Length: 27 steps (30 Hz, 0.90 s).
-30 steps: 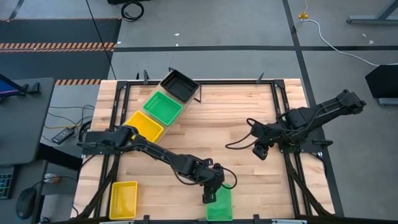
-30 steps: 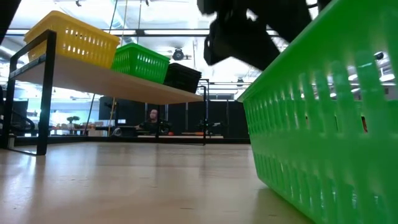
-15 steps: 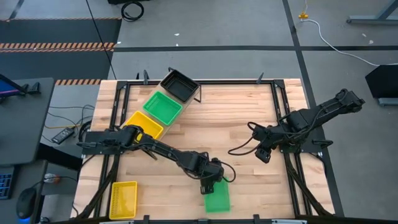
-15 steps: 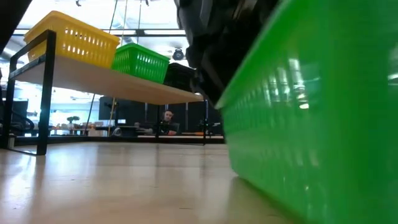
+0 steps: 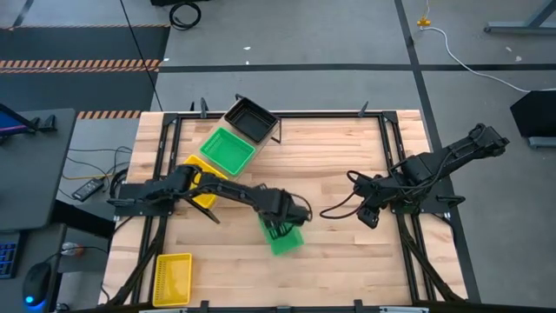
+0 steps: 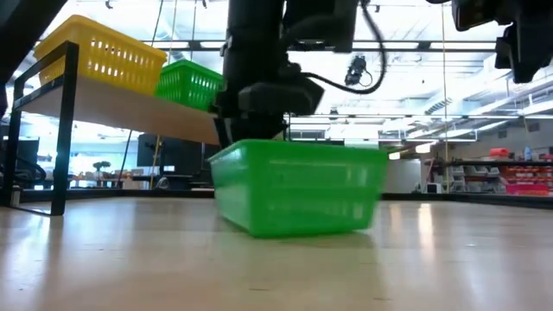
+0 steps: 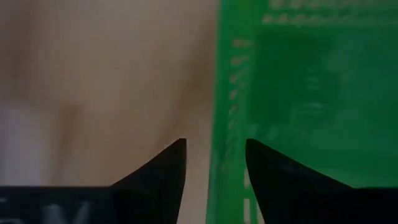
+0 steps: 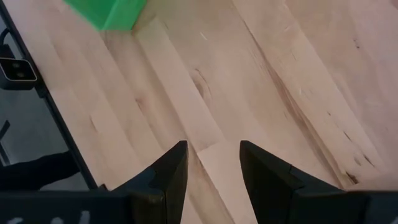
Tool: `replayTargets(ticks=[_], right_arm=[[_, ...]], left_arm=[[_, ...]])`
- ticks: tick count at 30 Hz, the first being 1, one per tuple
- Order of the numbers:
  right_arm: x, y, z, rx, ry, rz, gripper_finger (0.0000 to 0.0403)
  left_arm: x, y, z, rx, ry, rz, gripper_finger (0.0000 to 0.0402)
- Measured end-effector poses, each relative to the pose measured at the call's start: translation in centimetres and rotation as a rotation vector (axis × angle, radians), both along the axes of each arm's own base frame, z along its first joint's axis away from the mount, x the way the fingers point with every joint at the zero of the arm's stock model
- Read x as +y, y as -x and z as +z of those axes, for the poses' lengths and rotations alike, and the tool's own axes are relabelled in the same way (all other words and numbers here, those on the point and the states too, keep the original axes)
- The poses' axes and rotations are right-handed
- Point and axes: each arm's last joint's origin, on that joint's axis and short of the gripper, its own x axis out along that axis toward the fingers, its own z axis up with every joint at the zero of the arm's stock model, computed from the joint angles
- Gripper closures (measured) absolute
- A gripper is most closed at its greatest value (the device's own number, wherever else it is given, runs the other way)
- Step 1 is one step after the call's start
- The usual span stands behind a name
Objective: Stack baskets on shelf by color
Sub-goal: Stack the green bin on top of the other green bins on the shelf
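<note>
We find the left arm reaching across the tabletop (image 5: 347, 174) toward its middle, the left hand (image 5: 278, 228) pointing down over a green basket (image 5: 283, 238). In the left wrist view its two fingers (image 7: 163, 171) straddle the basket's side wall, one outside and one inside, not yet closed on that rim. The basket sits near the tabletop's centre, slightly toward the front edge; in the low view we see it resting upright on the wood, opening upward. From above, its long axis runs at a slant to the tabletop's edges.

The shelf (image 6: 147, 112) at the rear left carries a yellow basket (image 6: 99, 53), a green shelf basket (image 5: 228, 149) and a black basket (image 5: 251, 118) in a diagonal row. Another yellow basket (image 5: 172, 278) lies at the front-left corner.

The right arm waits at the right side, the right hand (image 5: 368, 214) above bare wood, fingers parted and holding nothing.
</note>
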Motion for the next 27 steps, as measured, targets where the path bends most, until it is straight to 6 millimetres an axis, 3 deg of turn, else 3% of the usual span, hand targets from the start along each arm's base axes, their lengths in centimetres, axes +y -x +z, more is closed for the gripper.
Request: replayTargets(ticks=[4, 7, 12, 16, 21, 27], right_arm=[[0.0, 0.0, 0.0, -0.001, 0.002, 0.001, 0.0250], [0.0, 0.0, 0.0, 0.000, 0.003, 0.002, 0.0250], [0.0, 0.0, 0.0, -0.002, 0.012, 0.024, 0.0250], [0.0, 0.0, 0.0, -0.001, 0.007, 0.028, 0.0250], [0.1, 0.0, 0.0, 0.007, -0.018, 0.018, 0.0250], [0.7, 0.1, 0.1, -0.002, -0.038, 0.013, 0.0250]], left_arm=[[1.3, 0.2, 1.6, 0.024, -0.085, 0.076, 0.0230], [1.2, -0.9, 3.9, -0.058, -0.086, 0.007, 0.0230], [-0.8, -2.8, 8.6, -0.260, -0.063, -0.350, 0.0230], [-2.5, -2.8, 11.3, -0.300, -0.084, -0.687, 0.0230], [-3.0, -1.8, 11.1, -0.181, -0.035, -0.938, 0.0230], [-1.6, -1.4, 8.7, -0.049, 0.002, -0.949, 0.0230]])
